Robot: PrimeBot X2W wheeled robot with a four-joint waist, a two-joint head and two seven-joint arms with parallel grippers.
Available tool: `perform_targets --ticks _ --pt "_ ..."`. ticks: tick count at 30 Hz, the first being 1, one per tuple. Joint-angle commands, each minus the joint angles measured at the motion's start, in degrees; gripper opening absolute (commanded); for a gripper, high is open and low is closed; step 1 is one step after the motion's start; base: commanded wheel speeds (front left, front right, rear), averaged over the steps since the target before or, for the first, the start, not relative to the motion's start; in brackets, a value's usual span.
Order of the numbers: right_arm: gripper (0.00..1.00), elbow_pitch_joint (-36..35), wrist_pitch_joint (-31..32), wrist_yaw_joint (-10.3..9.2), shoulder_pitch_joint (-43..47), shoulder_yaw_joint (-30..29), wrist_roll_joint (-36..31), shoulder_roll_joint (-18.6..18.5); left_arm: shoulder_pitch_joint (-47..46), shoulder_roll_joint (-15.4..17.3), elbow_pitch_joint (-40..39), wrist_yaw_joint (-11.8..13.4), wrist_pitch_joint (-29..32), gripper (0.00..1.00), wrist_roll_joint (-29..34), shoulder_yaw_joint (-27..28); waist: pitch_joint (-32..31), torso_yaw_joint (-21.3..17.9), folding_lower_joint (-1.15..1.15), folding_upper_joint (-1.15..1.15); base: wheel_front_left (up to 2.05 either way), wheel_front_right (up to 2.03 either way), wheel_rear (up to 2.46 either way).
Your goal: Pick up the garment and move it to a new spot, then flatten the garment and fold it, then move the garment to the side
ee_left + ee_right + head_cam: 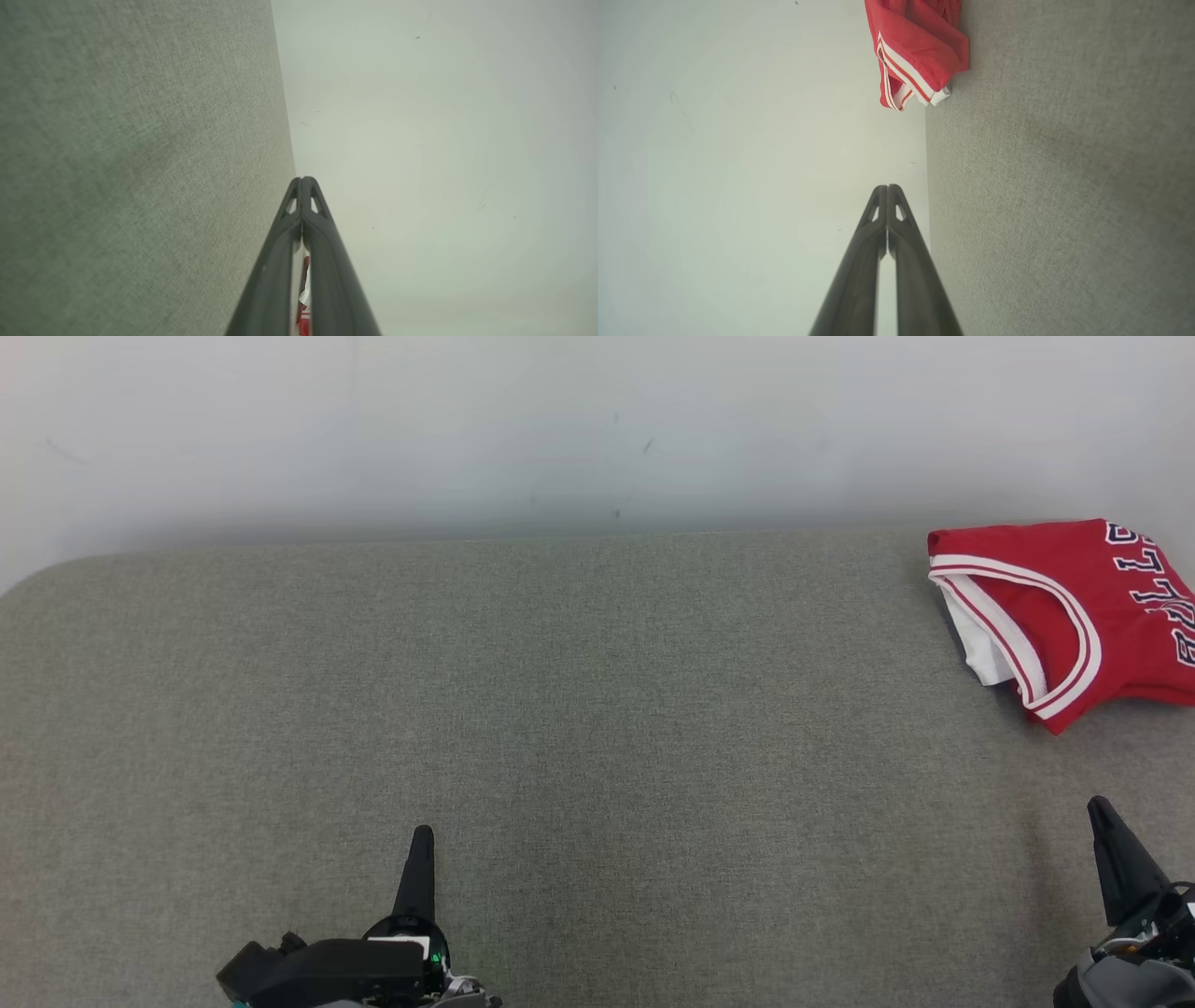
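Red garment (1064, 607), folded, table's far-right corner

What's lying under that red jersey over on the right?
The red jersey lies folded on the grey fabric surface. A white inner layer peeks out beneath its top fold; whatever else it covers is hidden.

Illumination is bright, even and diffuse in all three views, with no glare or hard highlights. In the head view, the table surface (597, 709) ahead of the left gripper (422, 833) is in sharp focus. A soft shadow band lies along its far edge, below the pale wall (597, 420). The garment (1055, 607), beyond the right gripper (1098, 805), casts a thin soft shadow along its nearer edge. In both wrist views, the fingers (327, 261) blur toward the bottom edge and the corners darken slightly.
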Motion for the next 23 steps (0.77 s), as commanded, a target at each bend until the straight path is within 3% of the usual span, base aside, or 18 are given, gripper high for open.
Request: perform_targets --ticks 1,23 --pt "0.00 0.02 0.02 -0.10 -0.04 -0.06 0.16 -0.20 -0.54 0.27 0.08 -0.20 -0.19 0.00 -0.19 -0.07 0.00 0.00 0.00 0.00 0.00 0.00 0.00" --pt "0.00 0.02 0.02 -0.10 -0.04 -0.06 0.16 -0.20 -0.54 0.27 0.07 -0.20 -0.20 0.00 -0.19 -0.06 0.00 0.00 0.00 0.00 0.00 0.00 0.00"
